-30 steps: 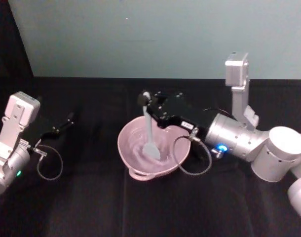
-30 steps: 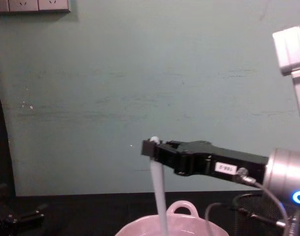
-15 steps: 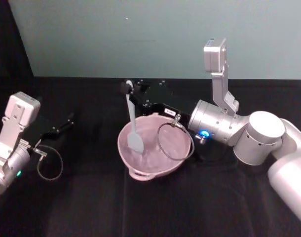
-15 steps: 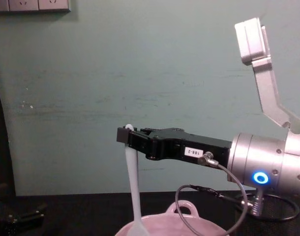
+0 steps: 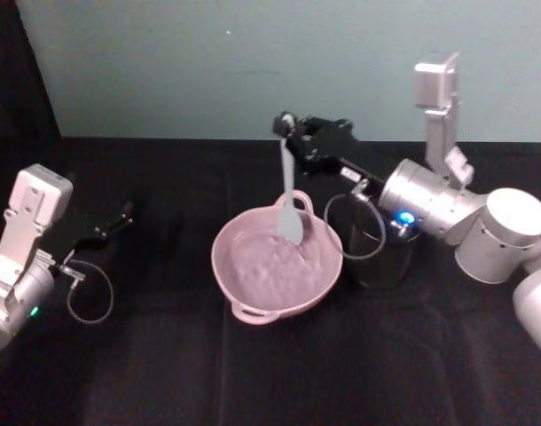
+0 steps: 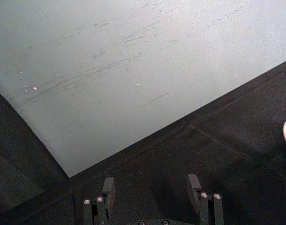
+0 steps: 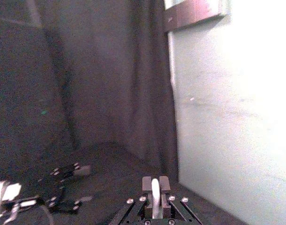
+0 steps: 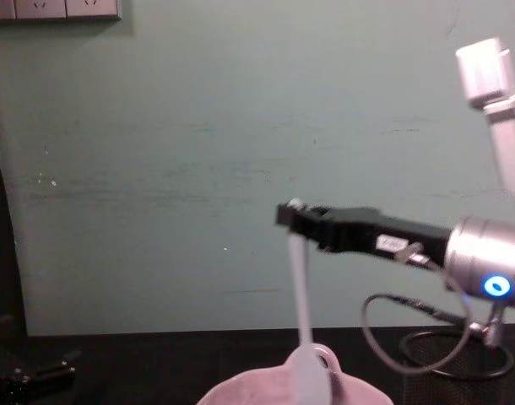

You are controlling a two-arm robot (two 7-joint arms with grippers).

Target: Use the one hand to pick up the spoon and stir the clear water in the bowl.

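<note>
My right gripper (image 5: 286, 127) is shut on the top end of the white spoon (image 5: 289, 191), behind the pink bowl (image 5: 221, 268). The spoon hangs straight down with its blade over the bowl's far side. I cannot tell whether the tip touches the clear water (image 5: 269, 273), whose surface looks rippled. From the chest, the right gripper (image 8: 290, 214) holds the spoon (image 8: 300, 291) above the bowl (image 8: 232, 391). The right wrist view has the spoon handle (image 7: 155, 193) pinched between the fingers. My left gripper (image 5: 118, 219) is parked at the left, and the left wrist view shows the left gripper (image 6: 151, 187) open.
A black wire-mesh cup (image 5: 383, 260) stands right of the bowl, under my right arm, with a grey cable (image 5: 343, 232) looping in front of it. The cup (image 8: 447, 354) also shows at the chest view's lower right. Black cloth covers the table; a pale green wall stands behind.
My right gripper has carried the spoon to the bowl's far side. The blade has moved towards the far rim. The left arm has not moved.
</note>
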